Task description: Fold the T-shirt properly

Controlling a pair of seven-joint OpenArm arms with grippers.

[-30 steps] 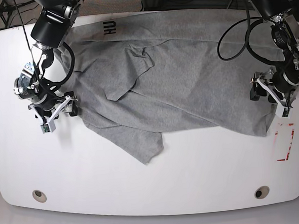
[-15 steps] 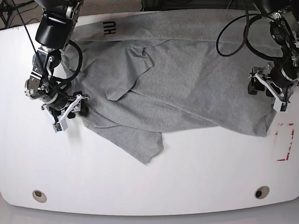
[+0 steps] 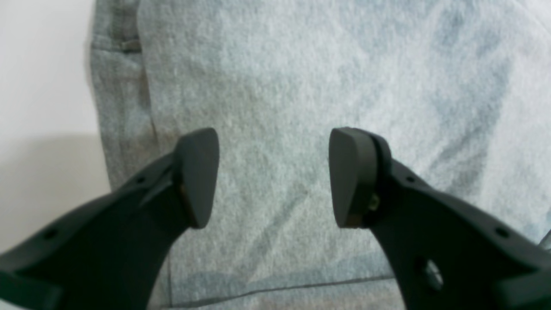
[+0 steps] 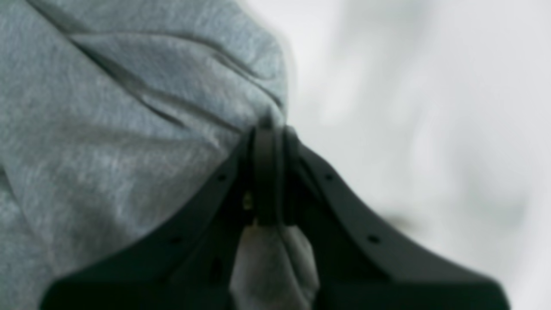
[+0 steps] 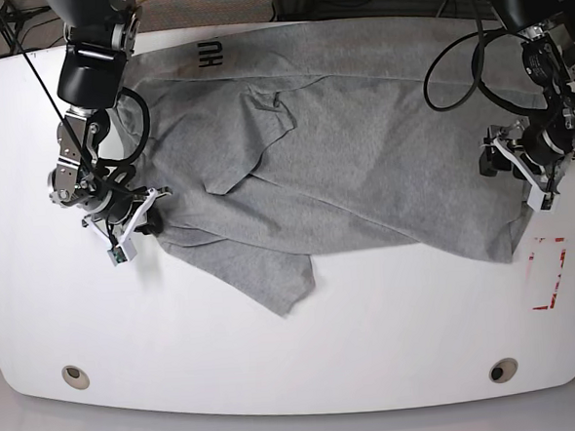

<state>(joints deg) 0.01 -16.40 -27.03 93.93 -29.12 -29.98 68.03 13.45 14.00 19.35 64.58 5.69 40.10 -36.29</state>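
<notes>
I am looking at the T-shirt (image 5: 362,162), a heather-grey one lying rumpled across the far half of the white bench (image 5: 276,353), its body spreading from the far left corner toward the right edge. Black block letters (image 5: 209,52) are showing near the far edge, and a flap of fabric is folding over itself left of the middle. One pointed corner of cloth (image 5: 287,292) is hanging toward the near side.

My right gripper (image 4: 267,172) is sitting at the shirt's left border with its jaws pressed together, pinching a bunch of grey cloth between them. My left gripper (image 3: 273,176) is hovering over the shirt's right part, jaws spread wide, with flat fabric and a stitched hem beneath.

The near half of the bench is lying bare, apart from red tape marks (image 5: 550,273) by the right edge.
</notes>
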